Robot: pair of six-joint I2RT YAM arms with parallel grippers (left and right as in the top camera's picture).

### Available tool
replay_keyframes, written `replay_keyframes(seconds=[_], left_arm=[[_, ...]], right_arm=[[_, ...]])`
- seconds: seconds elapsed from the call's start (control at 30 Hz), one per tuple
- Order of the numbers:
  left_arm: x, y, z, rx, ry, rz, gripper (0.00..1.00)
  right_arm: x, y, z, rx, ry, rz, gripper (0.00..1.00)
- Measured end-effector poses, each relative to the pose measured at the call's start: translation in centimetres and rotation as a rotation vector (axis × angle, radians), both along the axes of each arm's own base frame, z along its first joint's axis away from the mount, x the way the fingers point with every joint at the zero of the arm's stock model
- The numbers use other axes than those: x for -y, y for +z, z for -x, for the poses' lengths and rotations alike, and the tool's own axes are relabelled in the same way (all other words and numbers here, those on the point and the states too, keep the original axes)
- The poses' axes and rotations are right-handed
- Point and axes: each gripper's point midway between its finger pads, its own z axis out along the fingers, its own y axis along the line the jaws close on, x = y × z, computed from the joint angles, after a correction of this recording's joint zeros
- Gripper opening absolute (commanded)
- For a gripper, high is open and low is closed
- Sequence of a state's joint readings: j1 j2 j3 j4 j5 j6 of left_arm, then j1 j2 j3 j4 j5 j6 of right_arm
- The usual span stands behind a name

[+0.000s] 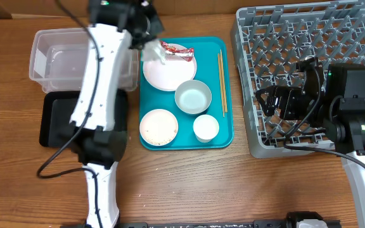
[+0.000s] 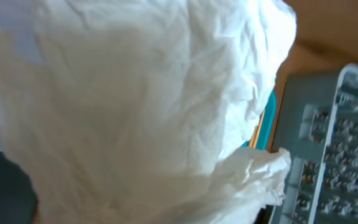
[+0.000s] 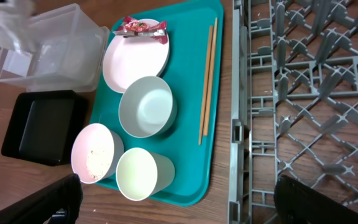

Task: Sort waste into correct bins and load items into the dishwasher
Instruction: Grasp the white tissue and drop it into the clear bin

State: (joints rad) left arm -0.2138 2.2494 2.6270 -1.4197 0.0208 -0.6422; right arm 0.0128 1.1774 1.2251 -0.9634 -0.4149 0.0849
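My left gripper (image 1: 148, 45) is shut on the crumpled white napkin (image 1: 153, 54), held above the plate's left rim. The napkin (image 2: 142, 112) fills the left wrist view and hides the fingers. The red-and-white wrapper (image 1: 177, 49) lies on the round white plate (image 1: 170, 73). The blue-grey bowl (image 1: 192, 96), the small white bowl with rice grains (image 1: 158, 126), the white cup (image 1: 206, 128) and the chopsticks (image 1: 221, 82) are on the teal tray (image 1: 227, 136). My right gripper (image 1: 268, 101) is open and empty over the left edge of the grey dish rack (image 1: 296, 38).
The clear tub (image 1: 52, 60) stands left of the teal tray, with the black tray (image 1: 54, 120) in front of it. My left arm stretches over both. In the right wrist view the bowl with rice grains lies closest to my open fingers (image 3: 179, 202).
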Motion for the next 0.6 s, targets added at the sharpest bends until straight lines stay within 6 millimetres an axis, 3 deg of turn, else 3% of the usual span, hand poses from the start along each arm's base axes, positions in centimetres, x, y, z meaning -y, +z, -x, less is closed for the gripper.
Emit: replay_keyframes(seconds=[0.13, 0.27, 0.37, 0.47, 0.6], left_arm=[[-3.5, -0.8, -1.1, -0.006, 0.065, -0.026, 0.04], [-8.2, -4.8, -2.8, -0.069, 0.152, -0.051, 0.09], [-11.4, -8.5, -3.9, -0.129, 0.208, -0.063, 0.29], [-14.2, -11.8, -4.6, -0.171, 0.255, -0.061, 0.70], [-15.9, -14.0, -5.0, -0.198, 0.277, -0.032, 0.90]], right_arm=[[0.0, 0.0, 0.0, 0.001, 0.000, 0.000, 1.00], [0.0, 0.0, 0.0, 0.001, 0.000, -0.001, 1.00], [0.0, 0.0, 0.0, 0.002, 0.000, 0.000, 1.00], [0.0, 0.0, 0.0, 0.003, 0.000, 0.000, 1.00], [0.0, 0.0, 0.0, 0.003, 0.000, 0.000, 1.00]])
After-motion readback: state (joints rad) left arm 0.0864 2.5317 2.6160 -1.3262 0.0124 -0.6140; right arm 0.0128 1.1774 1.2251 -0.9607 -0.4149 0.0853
